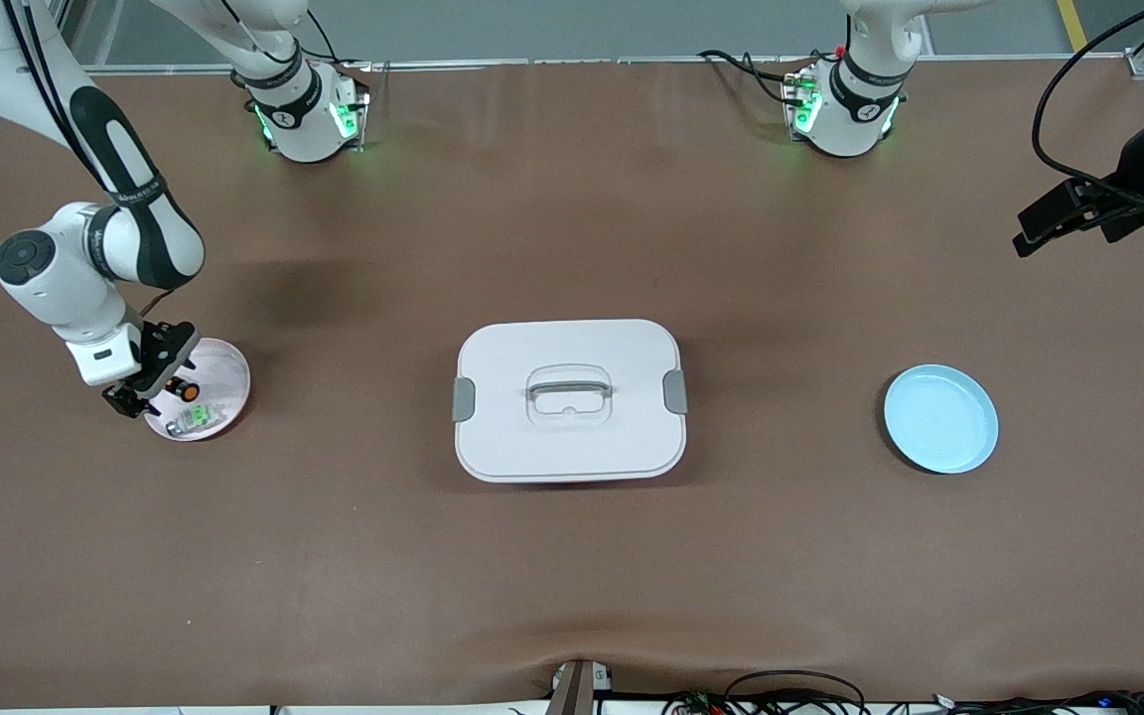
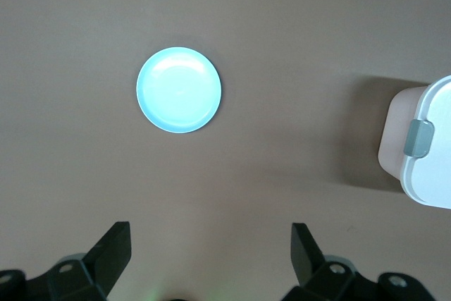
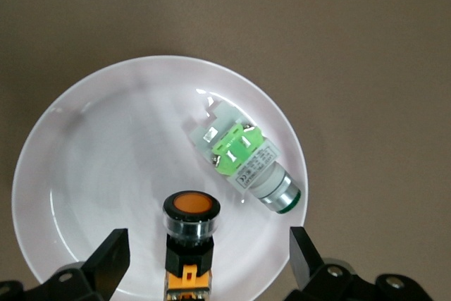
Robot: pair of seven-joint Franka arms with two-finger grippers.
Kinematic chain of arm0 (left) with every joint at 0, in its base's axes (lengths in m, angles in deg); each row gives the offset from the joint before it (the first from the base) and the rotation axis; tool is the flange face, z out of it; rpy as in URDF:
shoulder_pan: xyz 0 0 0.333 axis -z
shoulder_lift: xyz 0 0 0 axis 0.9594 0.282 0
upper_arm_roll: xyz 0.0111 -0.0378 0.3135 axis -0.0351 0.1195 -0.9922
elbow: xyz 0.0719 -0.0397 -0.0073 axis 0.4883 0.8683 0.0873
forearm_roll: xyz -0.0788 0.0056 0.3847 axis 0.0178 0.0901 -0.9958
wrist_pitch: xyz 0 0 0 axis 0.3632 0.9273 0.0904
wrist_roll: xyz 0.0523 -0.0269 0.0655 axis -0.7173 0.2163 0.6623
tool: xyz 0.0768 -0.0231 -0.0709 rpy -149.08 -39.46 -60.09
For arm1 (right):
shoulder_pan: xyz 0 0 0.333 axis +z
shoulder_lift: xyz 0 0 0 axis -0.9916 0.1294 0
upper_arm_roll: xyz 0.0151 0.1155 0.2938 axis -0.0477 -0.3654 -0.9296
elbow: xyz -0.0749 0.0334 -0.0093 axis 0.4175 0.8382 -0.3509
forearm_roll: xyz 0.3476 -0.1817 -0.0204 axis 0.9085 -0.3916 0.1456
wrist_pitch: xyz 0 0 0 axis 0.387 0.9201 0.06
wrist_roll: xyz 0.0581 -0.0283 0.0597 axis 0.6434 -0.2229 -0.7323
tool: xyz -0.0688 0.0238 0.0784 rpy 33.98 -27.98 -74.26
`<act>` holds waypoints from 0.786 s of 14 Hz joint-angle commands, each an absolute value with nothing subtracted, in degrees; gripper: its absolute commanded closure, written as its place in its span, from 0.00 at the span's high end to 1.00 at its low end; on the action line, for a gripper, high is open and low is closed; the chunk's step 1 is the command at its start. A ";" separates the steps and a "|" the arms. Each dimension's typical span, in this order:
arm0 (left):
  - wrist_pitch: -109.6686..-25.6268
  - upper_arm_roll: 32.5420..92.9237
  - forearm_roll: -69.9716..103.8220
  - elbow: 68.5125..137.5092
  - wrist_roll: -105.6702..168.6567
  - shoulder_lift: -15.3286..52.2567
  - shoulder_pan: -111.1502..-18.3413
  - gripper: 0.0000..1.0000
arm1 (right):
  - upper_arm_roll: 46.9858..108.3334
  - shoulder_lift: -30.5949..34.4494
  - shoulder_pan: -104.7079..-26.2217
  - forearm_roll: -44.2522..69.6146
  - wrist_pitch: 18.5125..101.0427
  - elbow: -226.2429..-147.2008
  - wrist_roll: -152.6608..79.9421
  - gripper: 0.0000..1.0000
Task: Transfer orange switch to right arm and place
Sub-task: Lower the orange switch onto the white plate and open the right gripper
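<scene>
The orange switch (image 1: 184,389) lies on a small white plate (image 1: 226,369) toward the right arm's end of the table. In the right wrist view it (image 3: 189,227) is a black stub with an orange round end and an orange base. My right gripper (image 1: 153,375) is open, low over the plate. Its fingers (image 3: 109,262) stand apart on either side of the switch without touching it, the gripper (image 3: 206,262) centred over the switch's base. My left gripper (image 1: 1024,230) is open and empty (image 2: 210,248), up in the air over the left arm's end of the table.
A small grey part with a bright green top (image 1: 193,422) lies on the same white plate (image 3: 77,139), close beside the orange switch (image 3: 246,163). A white lidded box (image 1: 569,399) with grey clips stands mid-table (image 2: 423,146). A light blue plate (image 1: 940,418) sits toward the left arm's end (image 2: 178,89).
</scene>
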State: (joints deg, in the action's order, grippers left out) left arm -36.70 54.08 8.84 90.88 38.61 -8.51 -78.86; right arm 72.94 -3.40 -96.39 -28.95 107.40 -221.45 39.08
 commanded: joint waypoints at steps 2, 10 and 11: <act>-36.35 53.46 8.90 91.19 39.02 -9.53 -78.19 1.00 | 72.39 -8.34 -95.67 -29.97 102.12 -222.44 36.15 1.00; -34.60 53.64 8.81 91.10 39.02 -10.40 -78.28 1.00 | 72.30 -16.44 -92.85 -29.62 84.27 -222.17 1.83 1.00; -34.51 53.64 8.81 91.10 39.02 -10.50 -78.28 1.00 | 72.30 -16.70 -92.50 -29.53 83.04 -222.17 -3.98 1.00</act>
State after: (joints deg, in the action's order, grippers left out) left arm -35.62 54.10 8.84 90.84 38.70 -8.75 -78.79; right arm 72.27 -14.95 -93.10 -28.94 85.38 -221.33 6.22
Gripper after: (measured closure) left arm 0.000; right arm 0.000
